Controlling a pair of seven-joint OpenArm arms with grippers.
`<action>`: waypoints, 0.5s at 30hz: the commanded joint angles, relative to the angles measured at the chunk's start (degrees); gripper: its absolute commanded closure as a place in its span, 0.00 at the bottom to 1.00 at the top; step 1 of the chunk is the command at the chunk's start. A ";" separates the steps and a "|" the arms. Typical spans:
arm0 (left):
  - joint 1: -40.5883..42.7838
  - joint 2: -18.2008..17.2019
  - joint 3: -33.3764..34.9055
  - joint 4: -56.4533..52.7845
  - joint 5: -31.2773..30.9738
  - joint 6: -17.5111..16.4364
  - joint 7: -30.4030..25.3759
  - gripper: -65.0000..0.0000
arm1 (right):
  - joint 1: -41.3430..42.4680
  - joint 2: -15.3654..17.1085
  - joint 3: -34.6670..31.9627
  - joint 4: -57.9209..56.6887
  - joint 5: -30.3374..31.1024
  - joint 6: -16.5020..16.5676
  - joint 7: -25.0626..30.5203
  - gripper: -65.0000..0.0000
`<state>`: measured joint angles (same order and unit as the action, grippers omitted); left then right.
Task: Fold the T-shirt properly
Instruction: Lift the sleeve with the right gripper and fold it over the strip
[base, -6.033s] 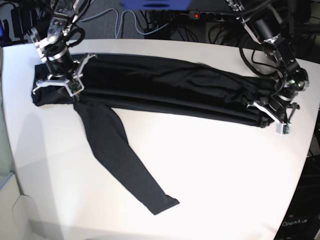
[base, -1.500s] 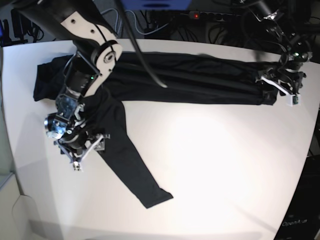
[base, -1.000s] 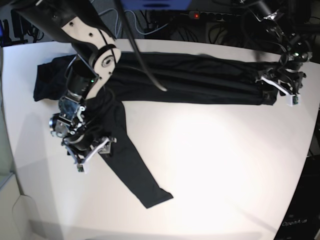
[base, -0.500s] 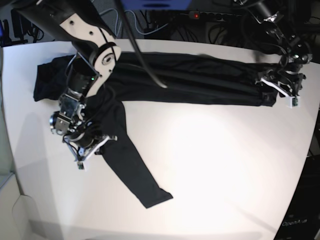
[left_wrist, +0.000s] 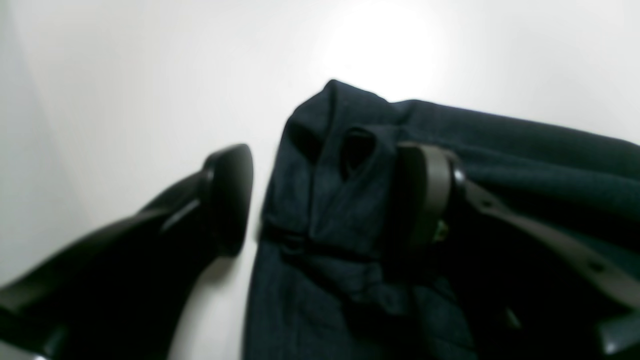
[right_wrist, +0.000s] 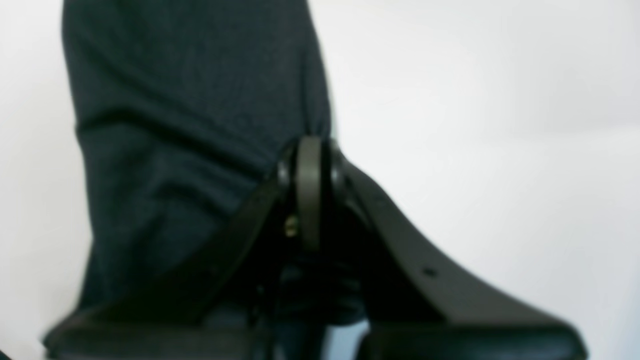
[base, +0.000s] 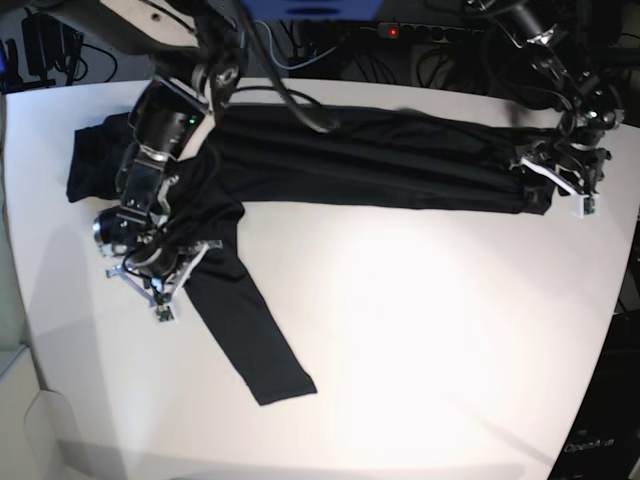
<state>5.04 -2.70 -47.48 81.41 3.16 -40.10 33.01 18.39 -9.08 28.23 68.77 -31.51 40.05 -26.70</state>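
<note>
One soft, limp T-shirt (base: 350, 160): right gripper (base: 165, 280) pinches its sleeve at seven o'clock; left gripper (base: 560, 180) spread.

plain black T-shirt (base: 360, 160), white table (base: 430, 330)

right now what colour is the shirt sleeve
Plain charcoal black, no print; the sleeve of the T-shirt shows best in the base view.

Matt, soft charcoal cloth T-shirt (base: 380, 160), smooth white slightly glossy table (base: 420, 330), dark plastic fingers (left_wrist: 227, 195)
</note>
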 joint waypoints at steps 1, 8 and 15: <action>-0.33 -0.42 0.06 0.48 0.67 0.10 0.44 0.38 | 0.29 0.08 -1.55 2.74 0.43 -0.05 0.28 0.99; -1.30 -0.86 0.23 0.48 0.75 0.10 0.44 0.38 | -8.59 0.08 -11.22 16.46 3.07 -0.05 0.10 0.99; -1.39 -0.86 0.23 0.48 0.75 0.10 0.44 0.38 | -20.19 0.08 -24.23 30.08 5.00 -0.05 0.02 1.00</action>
<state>3.97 -2.98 -47.22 81.25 3.81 -40.10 33.67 -2.87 -8.93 4.03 97.82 -27.27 40.27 -27.92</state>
